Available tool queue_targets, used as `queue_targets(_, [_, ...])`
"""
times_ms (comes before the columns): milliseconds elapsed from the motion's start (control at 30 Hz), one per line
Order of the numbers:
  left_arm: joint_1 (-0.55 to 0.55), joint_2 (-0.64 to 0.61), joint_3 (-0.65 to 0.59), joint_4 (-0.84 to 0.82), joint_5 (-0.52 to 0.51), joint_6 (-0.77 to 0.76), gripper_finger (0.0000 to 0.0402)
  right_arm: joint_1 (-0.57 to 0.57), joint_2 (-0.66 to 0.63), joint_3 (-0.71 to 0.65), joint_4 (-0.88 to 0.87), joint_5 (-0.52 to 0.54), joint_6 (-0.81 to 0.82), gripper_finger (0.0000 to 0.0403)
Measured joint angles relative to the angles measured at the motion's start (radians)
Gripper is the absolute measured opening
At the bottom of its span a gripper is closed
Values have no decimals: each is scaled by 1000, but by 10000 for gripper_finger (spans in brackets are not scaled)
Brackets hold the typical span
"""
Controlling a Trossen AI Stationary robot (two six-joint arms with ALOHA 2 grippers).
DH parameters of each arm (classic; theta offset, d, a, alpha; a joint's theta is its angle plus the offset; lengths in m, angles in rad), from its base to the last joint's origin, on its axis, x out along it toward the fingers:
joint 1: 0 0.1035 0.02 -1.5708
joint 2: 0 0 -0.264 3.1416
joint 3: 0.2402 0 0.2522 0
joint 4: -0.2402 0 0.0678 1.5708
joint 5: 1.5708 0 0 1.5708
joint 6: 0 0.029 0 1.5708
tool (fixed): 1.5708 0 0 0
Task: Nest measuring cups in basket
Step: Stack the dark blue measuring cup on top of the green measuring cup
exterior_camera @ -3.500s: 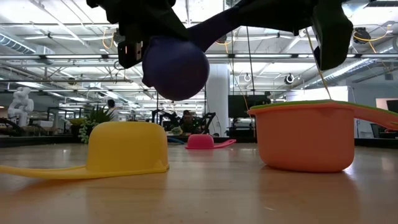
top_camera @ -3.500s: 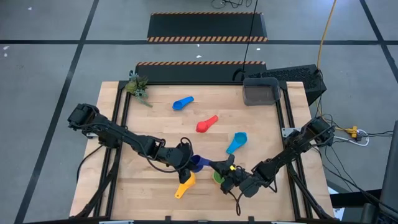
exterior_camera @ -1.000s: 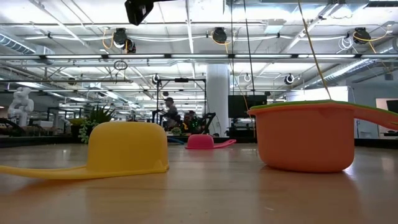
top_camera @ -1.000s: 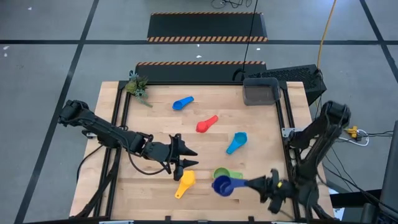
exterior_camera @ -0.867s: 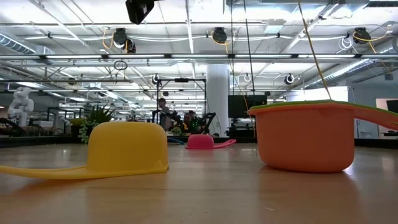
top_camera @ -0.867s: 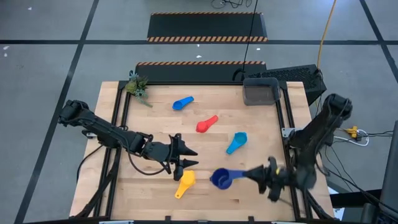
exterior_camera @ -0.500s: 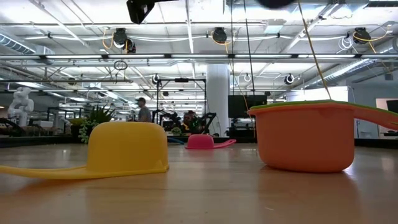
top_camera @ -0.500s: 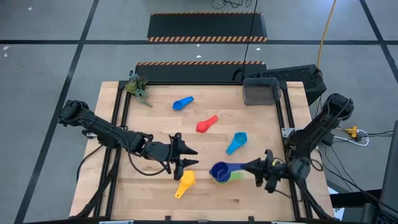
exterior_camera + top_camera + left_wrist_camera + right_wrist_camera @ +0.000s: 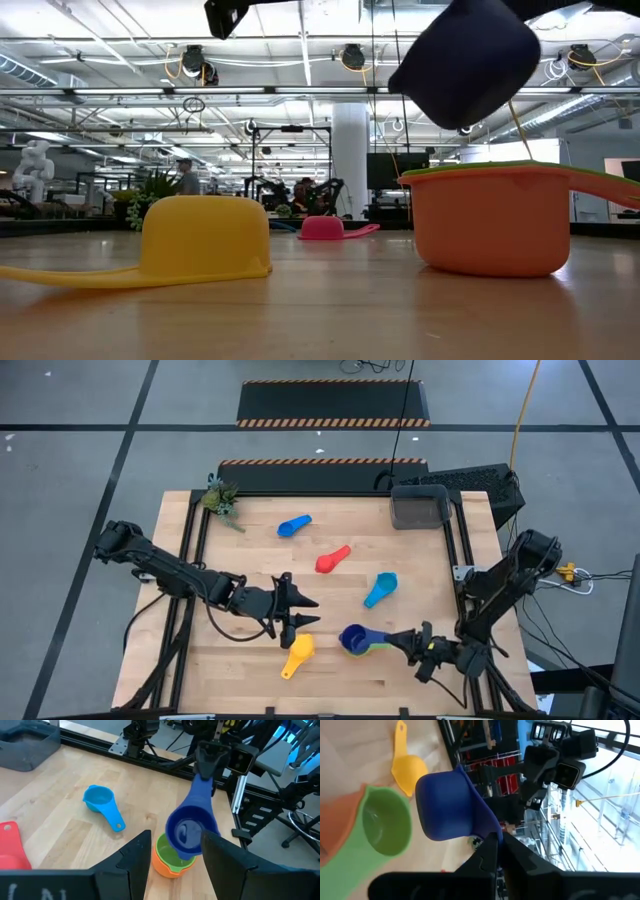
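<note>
The right end effector (image 9: 412, 643), pinched tight on the navy cup (image 9: 353, 638) by its handle, has swung back over the green cup (image 9: 169, 854) nested in the orange cup (image 9: 490, 222), ready to drop in. The left end effector (image 9: 300, 612) waits half-open and empty by the yellow cup (image 9: 297, 653). The basket (image 9: 420, 507) sits far off.

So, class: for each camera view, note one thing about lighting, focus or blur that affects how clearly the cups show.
High view: even light, soft shadows, the small red plastic cup crisp. Low view: the dark navy plastic cup hangs close to the lens, soft-edged and nearly black against bright ceiling lights. Left wrist view: sharp, with a pale reflection inside that cup. Right wrist view: the green plastic cup sharp, windows behind glaring.
</note>
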Motion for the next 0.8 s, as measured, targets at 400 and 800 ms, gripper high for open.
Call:
queue_targets(400, [0, 0, 0, 4, 0, -2, 175, -2, 11, -46, 1, -82, 62, 0])
queue_targets(800, [0, 0, 0, 3, -1, 2, 175, -22, 10, -98, 69, -91, 88, 0])
